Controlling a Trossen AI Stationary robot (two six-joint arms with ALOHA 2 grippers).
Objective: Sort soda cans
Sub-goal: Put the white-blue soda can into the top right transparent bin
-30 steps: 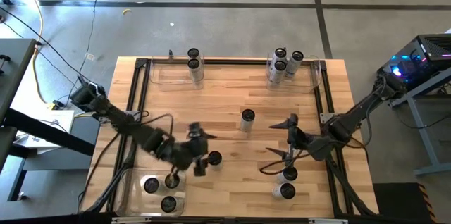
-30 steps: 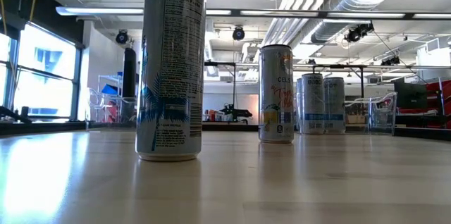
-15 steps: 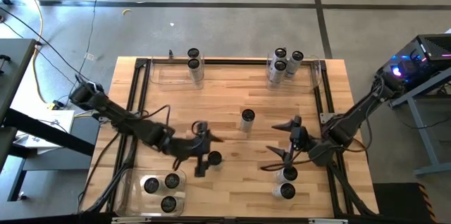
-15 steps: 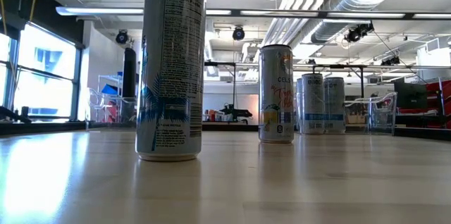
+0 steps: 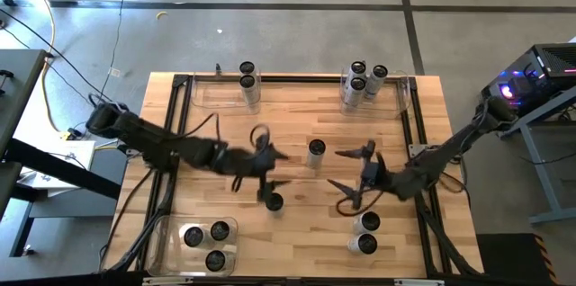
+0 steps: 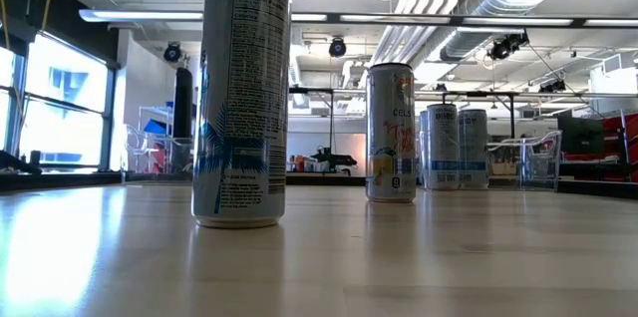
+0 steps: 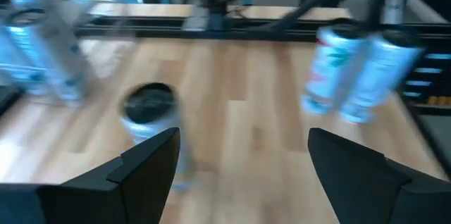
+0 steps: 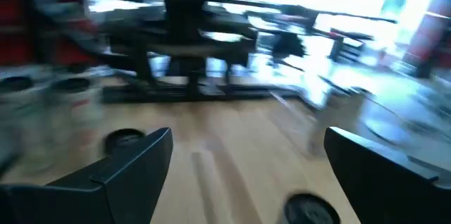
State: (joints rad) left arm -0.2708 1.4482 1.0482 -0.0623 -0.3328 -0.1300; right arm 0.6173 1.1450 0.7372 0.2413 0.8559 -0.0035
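One can stands alone in the middle of the table. Another can stands farther forward. Two cans and three cans sit in the back bins. Three cans sit in the front-left bin, and two cans stand at the front right. The left gripper hangs wide open with nothing in it, just beside the middle can. The right gripper is wide open and holds nothing too.

cans: silver sides, blue/white print, dark tops
mid can: silver, orange-yellow print
table: light wood planks, black frame
arms: black
bins: clear
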